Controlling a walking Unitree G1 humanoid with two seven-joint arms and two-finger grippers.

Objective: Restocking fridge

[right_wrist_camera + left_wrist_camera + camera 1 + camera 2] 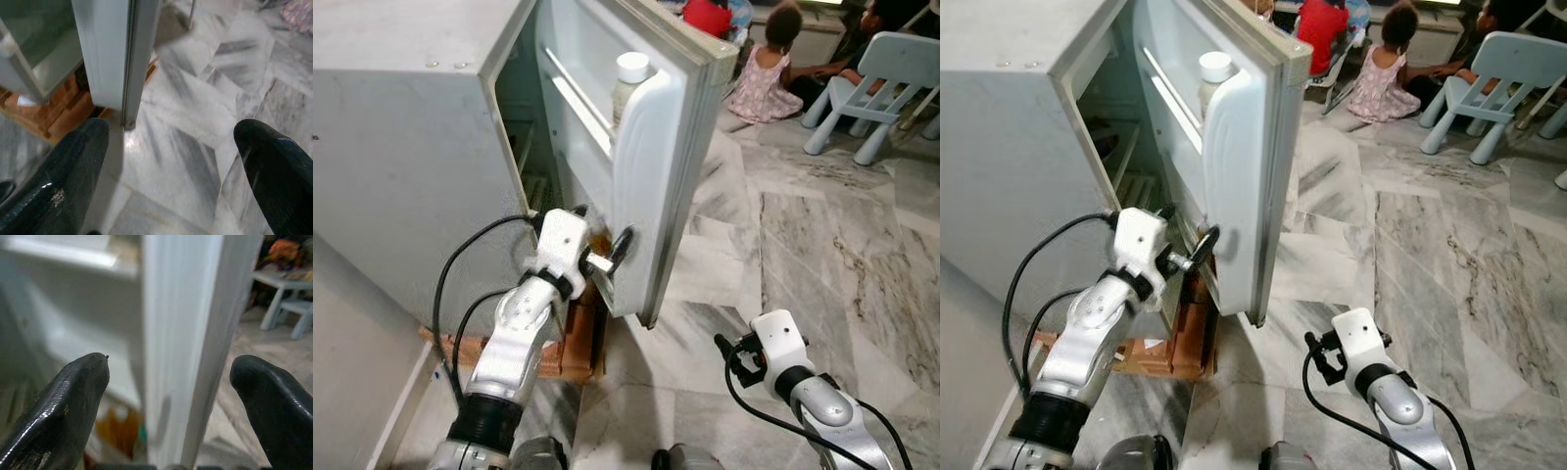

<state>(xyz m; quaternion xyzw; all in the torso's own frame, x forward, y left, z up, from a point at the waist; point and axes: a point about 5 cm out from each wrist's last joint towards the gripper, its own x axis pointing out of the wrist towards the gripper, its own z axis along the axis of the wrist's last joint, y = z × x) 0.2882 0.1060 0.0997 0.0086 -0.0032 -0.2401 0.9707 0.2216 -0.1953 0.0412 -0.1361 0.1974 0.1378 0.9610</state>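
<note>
The left gripper [168, 396] has its two black fingers [68, 406] spread wide, one on each side of the lower edge of the open fridge door [651, 186]; whether a finger actually touches the door cannot be told. Above the gripper, on the door's inner shelf, stands a bottle [628, 83] with a white cap. Beside the gripper on its outer side is the fridge [411, 166] cabinet, resting on a wooden pallet [1170, 352] just beneath the arm.

The right gripper [171, 161] hangs low over the marble floor [822, 255], its fingers also set well apart and holding nothing; the door's bottom corner lies ahead of it.

Far beyond the door, people sit by a pale blue chair [876, 88].

The left wrist view shows a blurred orange object [120, 428] low inside the door.
</note>
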